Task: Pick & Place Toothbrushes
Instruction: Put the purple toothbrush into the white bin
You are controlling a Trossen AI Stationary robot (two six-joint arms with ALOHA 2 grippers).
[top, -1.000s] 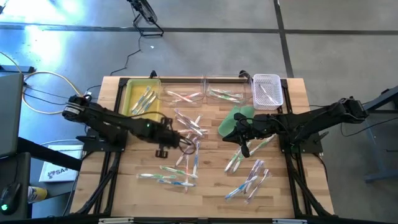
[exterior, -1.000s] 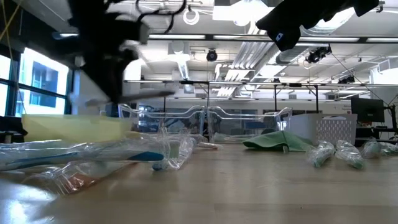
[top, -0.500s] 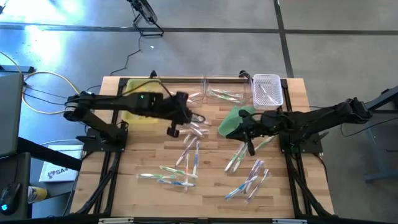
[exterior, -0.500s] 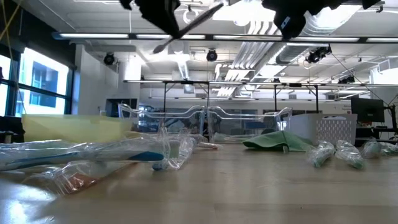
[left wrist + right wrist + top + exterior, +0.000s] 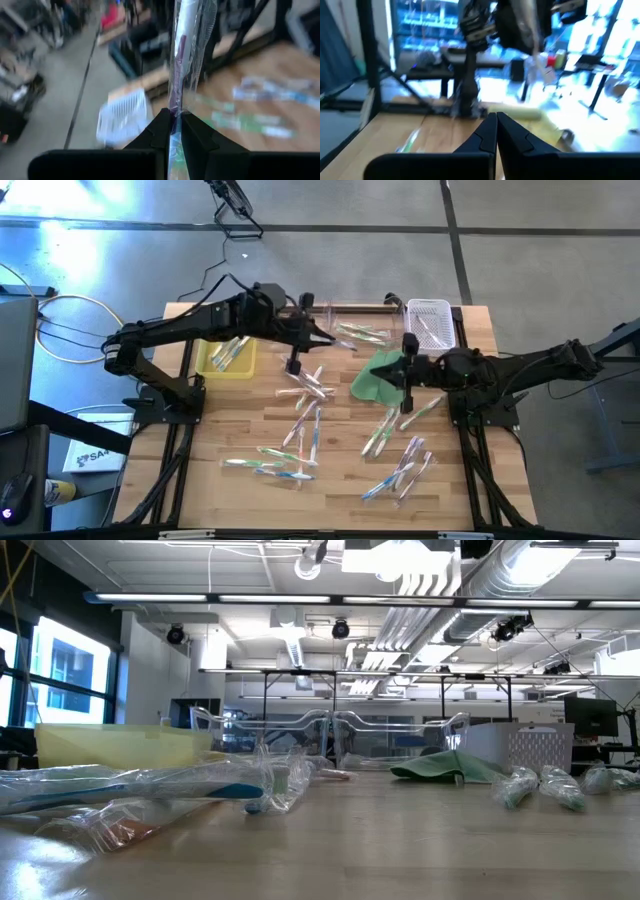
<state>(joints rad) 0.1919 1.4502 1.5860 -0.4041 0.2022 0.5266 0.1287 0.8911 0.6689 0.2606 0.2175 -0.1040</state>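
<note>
Left wrist view, left gripper (image 5: 173, 125) pinching wrapped toothbrush (image 5: 186, 45), pointing straight ahead

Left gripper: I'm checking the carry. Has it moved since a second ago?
Yes. The left gripper, shut on a toothbrush, moved from mid-table toward the clear trays at the far edge.

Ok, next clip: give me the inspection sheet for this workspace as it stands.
Surface: wooden slatted table.
Job's things: wrapped toothbrushes scattered mid-table; some in yellow tray, clear bins, white basket.
Clutter: flat green cloth.
Grippers: left gripper raised near the clear bins, shut on one wrapped purple-handled toothbrush; right gripper shut, empty, beside the cloth.
Cables: yellow cable loops off the table's left.
Surroundings: grey floor.
</note>
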